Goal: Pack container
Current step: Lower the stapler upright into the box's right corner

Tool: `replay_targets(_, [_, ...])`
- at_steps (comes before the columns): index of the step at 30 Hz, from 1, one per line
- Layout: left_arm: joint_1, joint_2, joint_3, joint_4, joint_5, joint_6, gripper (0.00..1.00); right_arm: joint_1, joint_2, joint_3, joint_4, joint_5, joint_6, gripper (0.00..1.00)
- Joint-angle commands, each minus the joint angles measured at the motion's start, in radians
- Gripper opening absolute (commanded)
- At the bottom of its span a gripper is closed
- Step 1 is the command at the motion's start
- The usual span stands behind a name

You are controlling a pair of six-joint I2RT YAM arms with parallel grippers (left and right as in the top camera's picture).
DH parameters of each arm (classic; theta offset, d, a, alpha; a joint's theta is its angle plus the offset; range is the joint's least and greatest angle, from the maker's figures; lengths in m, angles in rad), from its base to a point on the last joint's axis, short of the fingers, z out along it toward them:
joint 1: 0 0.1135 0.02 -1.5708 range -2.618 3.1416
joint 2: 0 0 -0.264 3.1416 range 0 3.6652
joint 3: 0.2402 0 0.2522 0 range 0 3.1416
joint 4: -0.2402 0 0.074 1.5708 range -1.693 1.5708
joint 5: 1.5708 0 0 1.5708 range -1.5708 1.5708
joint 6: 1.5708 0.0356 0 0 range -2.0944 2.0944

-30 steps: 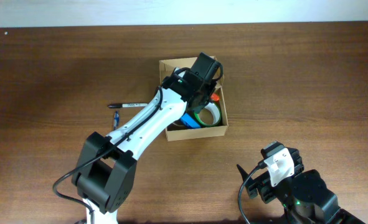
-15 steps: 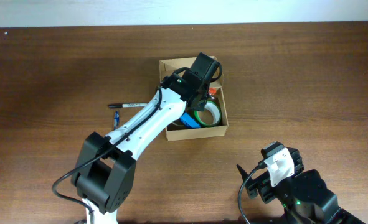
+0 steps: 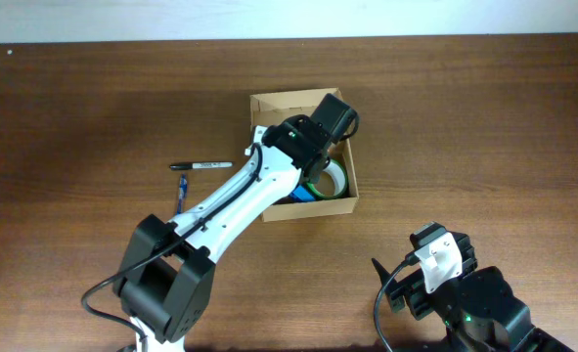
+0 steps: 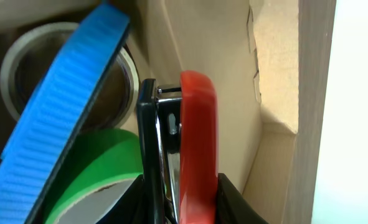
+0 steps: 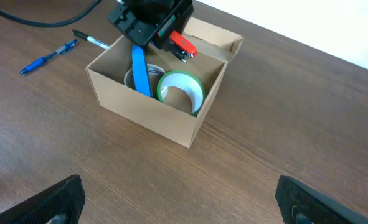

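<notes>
Nearest the robot's base, on the right, the right gripper point(image 5: 179, 186) is idling high over the table point(image 3: 484, 127), its fingers spread wide and carrying nothing. Farther out on the left, a black marker point(image 3: 200, 166) and a blue pen point(image 3: 182, 189) are lying loose on the wood, apart from the box. At the middle of the table the container point(image 5: 143, 118) is sitting with its top open and looking crowded. Inside it a blue packet point(image 5: 139, 70) is standing on edge beside a green tape roll point(image 5: 181, 87) and a paler roll point(image 4: 22, 68). Over the box's far side the left gripper point(image 4: 184, 202) is pinching a red stapler point(image 4: 196, 137) between its fingers. It is holding the stapler nose down in the narrow gap between the green roll and the cardboard wall, and whether the stapler is touching either cannot be told. That gap is looking like the trouble spot. A stapler let go askew could end up wedging against the roll or riding up on the rim. A sideways push risks tipping the packet or dragging the light box across the table.
</notes>
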Motion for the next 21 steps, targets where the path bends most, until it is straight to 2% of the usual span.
replay_targets(1, [0.002, -0.037, 0.009, -0.006, -0.035, -0.01, 0.02, -0.005, -0.005, -0.005, 0.003, 0.002, 0.013, 0.99])
replay_targets(21, [-0.005, 0.03, 0.003, 0.003, 0.017, -0.01, 0.02, -0.005, -0.005, -0.005, 0.003, 0.002, 0.013, 0.99])
